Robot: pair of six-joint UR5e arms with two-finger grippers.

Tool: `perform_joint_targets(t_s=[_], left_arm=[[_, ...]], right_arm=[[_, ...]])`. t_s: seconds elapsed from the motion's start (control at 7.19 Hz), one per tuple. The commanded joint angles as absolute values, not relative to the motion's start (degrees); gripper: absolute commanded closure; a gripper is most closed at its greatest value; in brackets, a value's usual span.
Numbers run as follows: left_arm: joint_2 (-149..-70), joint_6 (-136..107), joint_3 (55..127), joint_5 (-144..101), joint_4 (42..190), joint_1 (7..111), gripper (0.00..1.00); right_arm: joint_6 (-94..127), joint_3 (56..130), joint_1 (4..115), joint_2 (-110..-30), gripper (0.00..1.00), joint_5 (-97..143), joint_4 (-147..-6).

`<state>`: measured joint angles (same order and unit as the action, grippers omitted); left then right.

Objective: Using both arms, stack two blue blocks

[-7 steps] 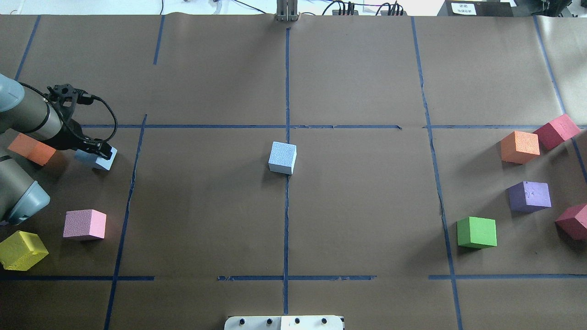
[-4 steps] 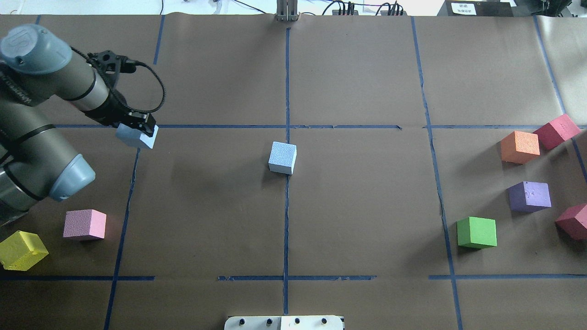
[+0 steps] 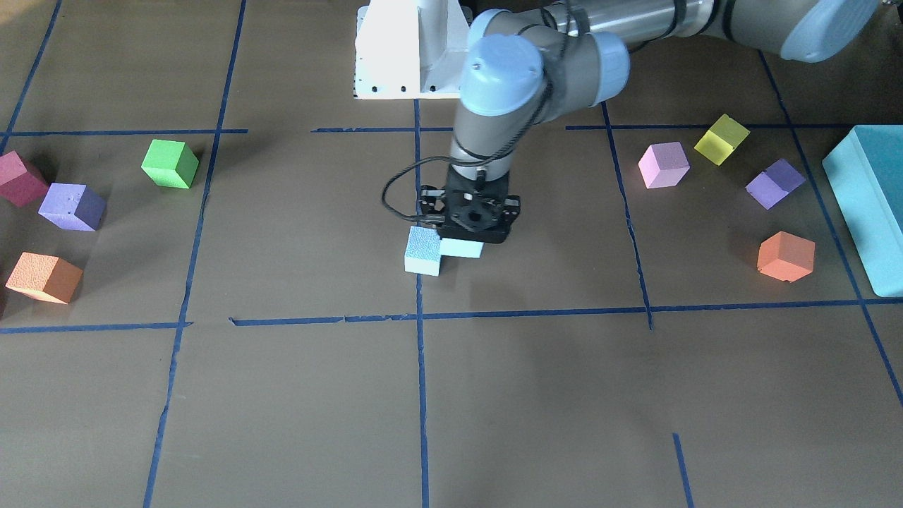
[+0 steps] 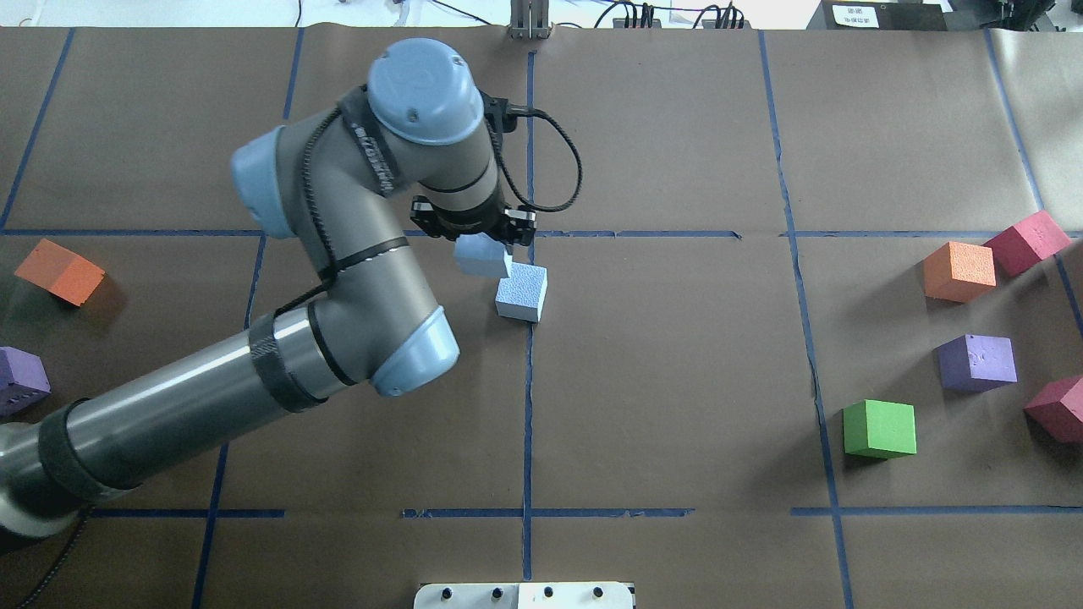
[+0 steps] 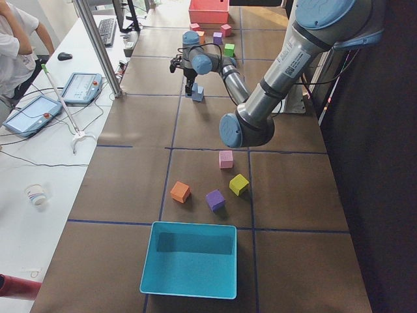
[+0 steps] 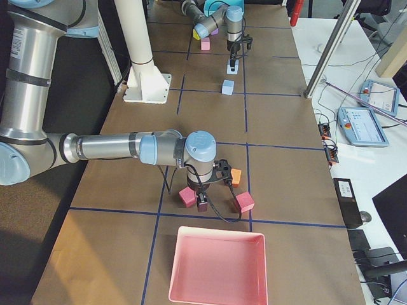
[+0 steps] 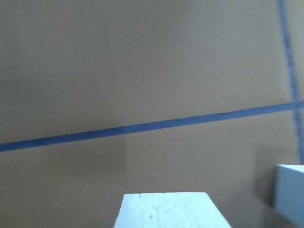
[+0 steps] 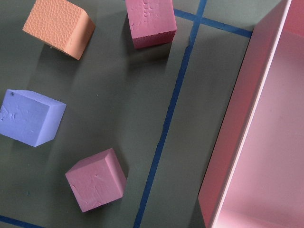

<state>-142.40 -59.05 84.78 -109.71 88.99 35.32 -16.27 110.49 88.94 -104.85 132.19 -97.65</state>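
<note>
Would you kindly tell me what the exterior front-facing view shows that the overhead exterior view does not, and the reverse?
Only the front-facing view shows the teal box, the pink cube and the yellow cube; none of them appears overhead. Only the overhead view fully shows the crimson cube beside the orange cube. Both views show the left gripper shut on the held blue block, close beside the resting blue block and not yet stacked on it, plus the green cube.
</note>
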Motion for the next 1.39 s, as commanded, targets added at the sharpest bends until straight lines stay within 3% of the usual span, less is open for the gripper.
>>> perform_joint_targets(t_s=[0.0, 0.56, 0.7, 0.97, 1.25], left_arm=[[-145.99, -59.59, 80.42, -105.65, 89.12, 32.09, 0.74], [-145.72, -59.41, 77.96, -105.82, 89.56, 31.99, 0.71], [-145.55, -59.41, 77.78, -105.91, 89.73, 31.99, 0.61], [-144.85, -56.87, 77.78, -106.0, 89.74, 31.9, 0.05], [-145.19, -57.13, 78.74, -106.78, 89.56, 32.08, 0.0]], right_arm=[[-16.26, 110.39, 88.95, -104.85, 0.0, 132.19, -97.65], [-16.26, 110.39, 88.95, -104.85, 0.0, 132.28, -97.65], [-16.35, 110.39, 88.95, -104.85, 0.0, 132.28, -97.65], [-16.35, 110.3, 88.95, -104.85, 0.0, 132.28, -97.65], [-16.26, 110.39, 88.95, -104.85, 0.0, 132.28, -97.65]])
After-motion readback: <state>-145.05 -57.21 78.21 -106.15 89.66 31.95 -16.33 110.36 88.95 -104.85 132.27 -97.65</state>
